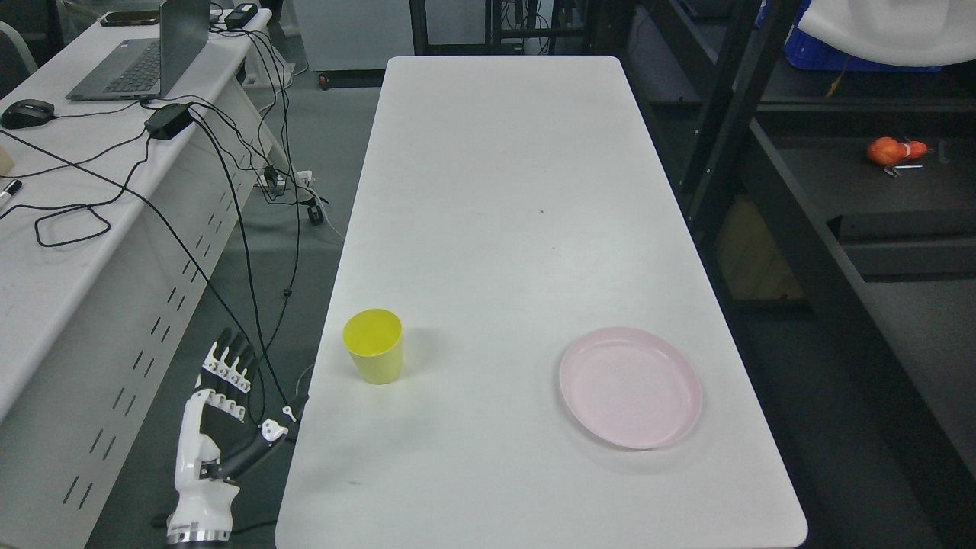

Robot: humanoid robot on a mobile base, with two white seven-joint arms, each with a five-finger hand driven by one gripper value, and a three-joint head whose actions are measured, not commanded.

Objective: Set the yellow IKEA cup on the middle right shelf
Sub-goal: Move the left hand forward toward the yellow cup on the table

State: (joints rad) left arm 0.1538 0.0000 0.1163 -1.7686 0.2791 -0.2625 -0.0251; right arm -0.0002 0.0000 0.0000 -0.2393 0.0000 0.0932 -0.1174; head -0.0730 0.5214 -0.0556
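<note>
A yellow cup [373, 345] stands upright on the white table [503, 191], close to its left edge. My left hand [229, 389] hangs beside the table's left edge, below and to the left of the cup, clear of it. Its fingers are spread and straight, holding nothing. The dark shelf unit [793, 221] rises along the right side of the table, with its shelves running off to the right. My right arm does not show.
A pink plate [630, 386] lies on the table's near right part. An orange object [894, 150] sits on a shelf at the right. A desk [69, 229] with a laptop [145, 53], a mouse and trailing cables [229, 175] stands to the left.
</note>
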